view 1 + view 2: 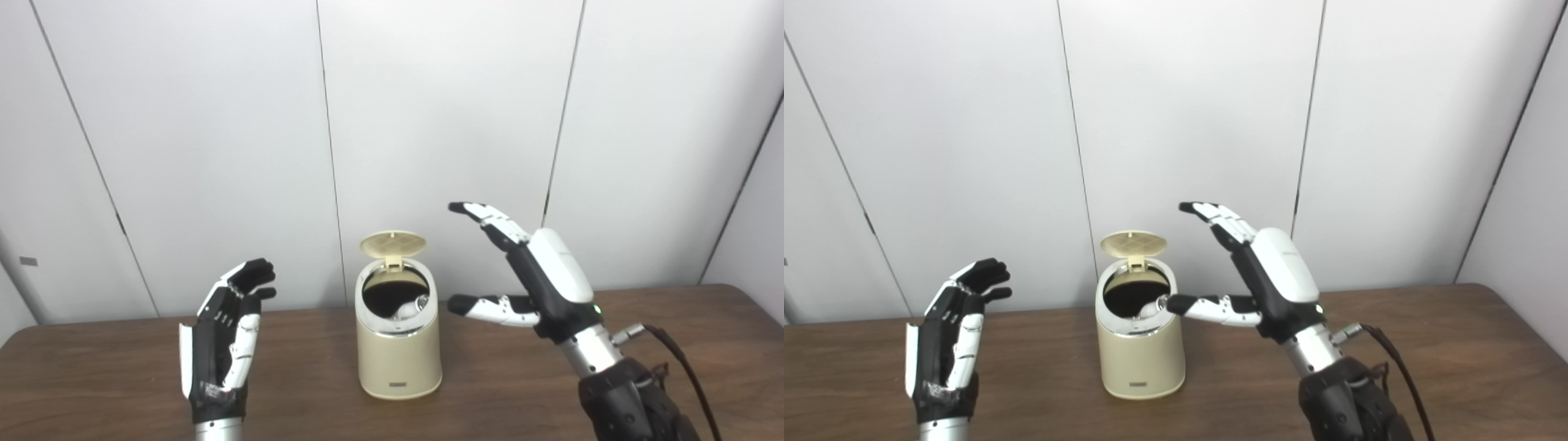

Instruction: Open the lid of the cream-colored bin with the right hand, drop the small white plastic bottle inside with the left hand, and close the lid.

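Note:
The cream-colored bin [399,355] stands on the brown table, its round lid [392,244] tipped up and open at the back. The small white plastic bottle [409,308] lies inside the dark opening, partly hidden by the rim. My left hand [223,340] is open and empty, raised to the left of the bin, palm toward it. My right hand [530,278] is open and empty, raised to the right of the bin, fingers stretched toward the lid's height and thumb pointing at the bin's rim.
The brown wooden table [122,380] runs across the view, backed by a white panelled wall [429,122]. A black cable [680,361] trails from my right wrist.

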